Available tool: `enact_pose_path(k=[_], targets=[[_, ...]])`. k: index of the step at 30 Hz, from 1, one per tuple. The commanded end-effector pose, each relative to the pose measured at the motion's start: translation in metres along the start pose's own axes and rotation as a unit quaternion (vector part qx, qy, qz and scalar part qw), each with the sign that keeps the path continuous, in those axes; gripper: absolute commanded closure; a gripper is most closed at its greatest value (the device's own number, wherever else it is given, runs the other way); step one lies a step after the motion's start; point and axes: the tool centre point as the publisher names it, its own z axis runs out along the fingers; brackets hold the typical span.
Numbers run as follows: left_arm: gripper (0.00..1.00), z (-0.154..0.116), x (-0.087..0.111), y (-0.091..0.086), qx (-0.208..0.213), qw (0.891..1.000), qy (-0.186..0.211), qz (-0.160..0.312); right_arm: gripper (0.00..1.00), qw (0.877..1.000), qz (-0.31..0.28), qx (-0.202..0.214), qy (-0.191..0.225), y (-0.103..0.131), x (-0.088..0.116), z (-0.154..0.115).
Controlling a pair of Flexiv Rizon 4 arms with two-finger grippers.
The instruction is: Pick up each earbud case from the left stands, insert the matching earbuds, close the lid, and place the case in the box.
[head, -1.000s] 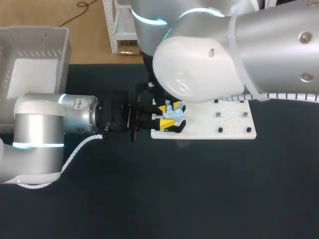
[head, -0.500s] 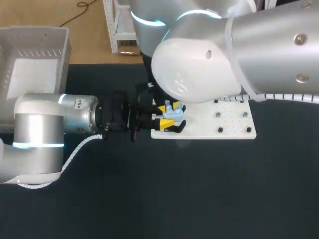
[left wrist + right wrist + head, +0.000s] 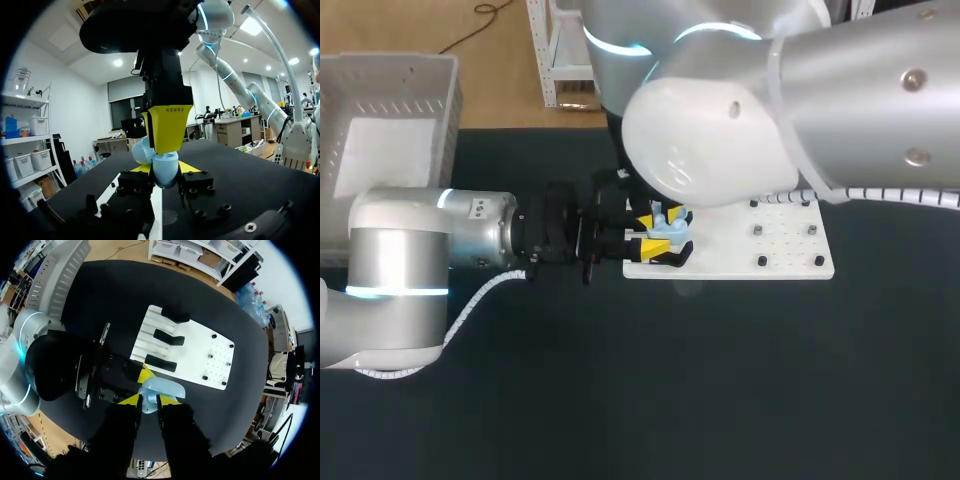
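Small embossed print on right end effector fingertip (image 3: 167,125); illegible.

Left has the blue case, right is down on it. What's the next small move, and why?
Probably ease the right gripper slightly lower into the earbud case: the left gripper clamps it from both sides above the white board, and its lid looks open.

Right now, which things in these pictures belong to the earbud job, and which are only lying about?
Part of the job:
- blue case, held in the left gripper
- right gripper, right at the case
- black stands

Just there:
- box
- white board under the stands
- small pegs on its far end
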Motion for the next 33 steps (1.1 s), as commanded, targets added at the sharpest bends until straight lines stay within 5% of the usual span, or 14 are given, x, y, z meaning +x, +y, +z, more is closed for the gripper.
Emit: enact_pose_path(k=[1, 3, 6, 19, 33], targets=[[1.0, -0.002, 0.007, -0.003, -0.004, 1.0, -0.024, 0.001, 0.35, 1.0, -0.001, -0.001, -0.002, 0.0, 0.003, -0.006], [1.0, -0.002, 0.007, -0.003, -0.004, 1.0, -0.024, 0.001, 0.14, 1.0, -0.001, -0.002, -0.007, 0.0, 0.006, -0.011], [1.0, -0.002, 0.007, -0.003, -0.004, 1.0, -0.024, 0.001, 0.0, 1.0, 0.001, -0.008, -0.016, -0.001, 0.012, -0.021], [1.0, -0.002, 0.007, -0.003, -0.004, 1.0, -0.024, 0.001, 0.0, 0.99, 0.125, -0.042, -0.052, -0.061, -0.024, -0.026], [1.0, -0.002, 0.007, -0.003, -0.004, 1.0, -0.024, 0.001, 0.0, 0.989, 0.146, -0.037, -0.012, -0.07, -0.04, 0.011]])
